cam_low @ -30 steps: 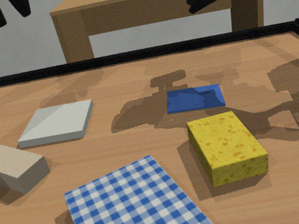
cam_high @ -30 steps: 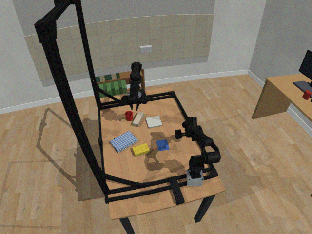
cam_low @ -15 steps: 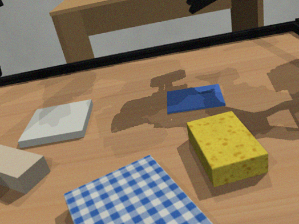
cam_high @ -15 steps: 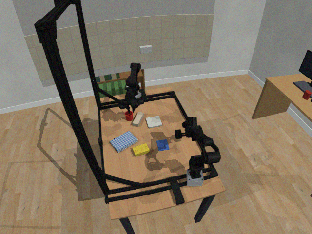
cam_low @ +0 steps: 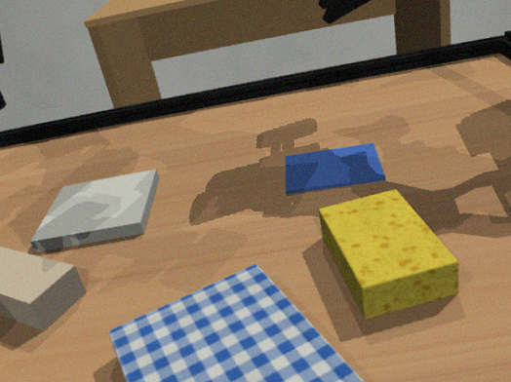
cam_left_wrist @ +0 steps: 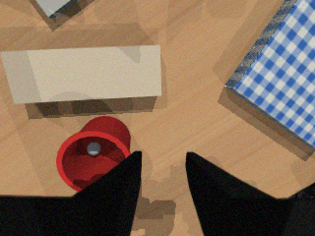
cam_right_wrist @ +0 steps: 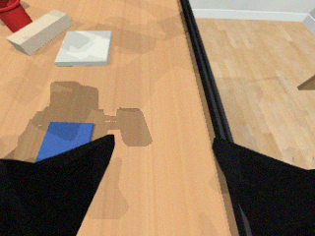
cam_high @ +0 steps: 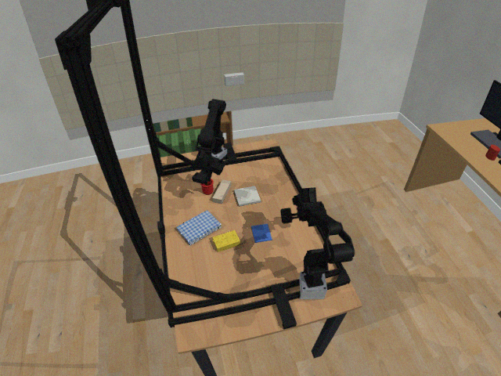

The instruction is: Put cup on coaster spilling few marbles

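Observation:
The red cup point(cam_high: 207, 186) stands upright on the table at the far left side, next to a beige block point(cam_high: 221, 190). In the left wrist view the cup point(cam_left_wrist: 94, 152) holds one grey marble point(cam_left_wrist: 94, 148). My left gripper point(cam_left_wrist: 163, 157) hovers just above and beside the cup; its fingers stand partly apart with only table between them, and one finger overlaps the cup's rim. The blue flat coaster point(cam_high: 261, 233) lies mid-table; it also shows in the right wrist view point(cam_right_wrist: 64, 140). My right gripper point(cam_high: 286, 215) is open and empty, held above the table near the coaster.
A grey-white slab point(cam_high: 247, 196) lies beside the beige block. A blue checked cloth block point(cam_high: 198, 226) and a yellow sponge point(cam_high: 226, 240) lie on the table. A black frame rail point(cam_right_wrist: 207, 88) runs along the table's edge.

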Controlling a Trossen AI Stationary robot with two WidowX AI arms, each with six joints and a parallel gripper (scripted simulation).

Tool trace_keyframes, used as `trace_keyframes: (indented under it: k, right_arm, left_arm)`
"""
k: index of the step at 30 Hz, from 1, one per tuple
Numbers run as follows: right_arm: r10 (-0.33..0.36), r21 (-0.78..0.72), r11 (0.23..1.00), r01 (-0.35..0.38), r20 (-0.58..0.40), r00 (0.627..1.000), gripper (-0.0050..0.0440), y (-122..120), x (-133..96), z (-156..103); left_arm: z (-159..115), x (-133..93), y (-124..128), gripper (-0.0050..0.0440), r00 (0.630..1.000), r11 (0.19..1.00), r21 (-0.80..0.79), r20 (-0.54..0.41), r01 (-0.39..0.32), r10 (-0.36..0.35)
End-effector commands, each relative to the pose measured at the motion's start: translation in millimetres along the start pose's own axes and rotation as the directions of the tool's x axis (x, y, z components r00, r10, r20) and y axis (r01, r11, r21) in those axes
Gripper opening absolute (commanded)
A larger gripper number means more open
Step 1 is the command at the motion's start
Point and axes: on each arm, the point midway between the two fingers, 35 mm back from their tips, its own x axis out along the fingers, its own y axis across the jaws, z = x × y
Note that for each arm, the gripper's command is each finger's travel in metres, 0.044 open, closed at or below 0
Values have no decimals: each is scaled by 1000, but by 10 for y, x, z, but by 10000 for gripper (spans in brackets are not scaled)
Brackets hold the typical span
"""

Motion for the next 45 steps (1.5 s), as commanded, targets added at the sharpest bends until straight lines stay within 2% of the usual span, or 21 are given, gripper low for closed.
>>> trace_keyframes:
  k: [1,6,10,25,45]
  right_arm:
    - [0,0,1000,0,0,1000,400,0,0,-1]
    - [0,0,1000,0,0,1000,400,0,0,-1]
    - [0,0,1000,0,0,1000,400,0,0,-1]
    - [0,0,1000,0,0,1000,400,0,0,-1]
    - [0,0,1000,0,0,1000,400,0,0,-1]
  left_arm:
    - [-102,90,118,135,1000,982,-189,12,-13,16]
    - [-217,233,261,135,999,904,-425,11,-42,51]
    - [-239,261,290,135,998,876,-479,11,-46,58]
    - [-238,303,289,135,998,876,-479,11,-46,58]
    - [-233,601,298,135,998,876,-479,11,-46,58]
